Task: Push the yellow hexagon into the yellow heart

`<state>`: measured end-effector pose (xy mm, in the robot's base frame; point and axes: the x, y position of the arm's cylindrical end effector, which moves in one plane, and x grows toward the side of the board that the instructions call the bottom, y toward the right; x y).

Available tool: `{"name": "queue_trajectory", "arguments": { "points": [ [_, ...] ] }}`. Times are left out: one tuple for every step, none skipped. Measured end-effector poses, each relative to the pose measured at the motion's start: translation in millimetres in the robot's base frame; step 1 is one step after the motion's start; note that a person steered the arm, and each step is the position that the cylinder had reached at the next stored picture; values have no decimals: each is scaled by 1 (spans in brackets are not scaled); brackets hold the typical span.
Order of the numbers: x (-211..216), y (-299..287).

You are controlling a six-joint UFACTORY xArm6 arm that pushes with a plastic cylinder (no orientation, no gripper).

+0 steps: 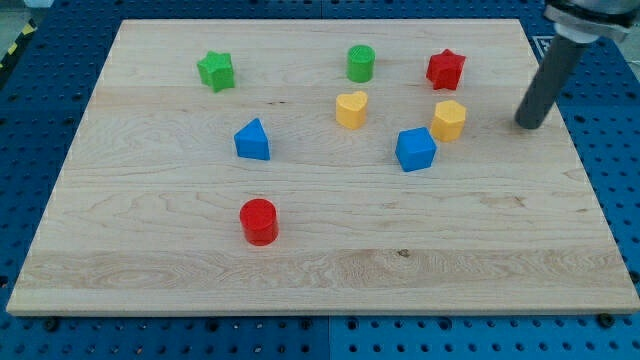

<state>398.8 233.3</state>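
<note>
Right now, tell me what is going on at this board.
My tip rests on the wooden board at the view's right, touching no block. The yellow hexagon lies just to its left, and the yellow heart is further left, apart from the hexagon. The blue cube sits just below and left of the hexagon. The push has not yet begun: the hexagon must go left to meet the heart.

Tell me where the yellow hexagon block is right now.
The yellow hexagon block sits in the view's upper right, touching the blue cube, below the red star, with my tip apart to its right.
</note>
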Motion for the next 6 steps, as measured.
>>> {"name": "queue_trajectory", "arguments": {
  "points": [
    [0, -52],
    [0, -86],
    [5, -120],
    [18, -149],
    [43, -149],
    [75, -149]
  ]
}}
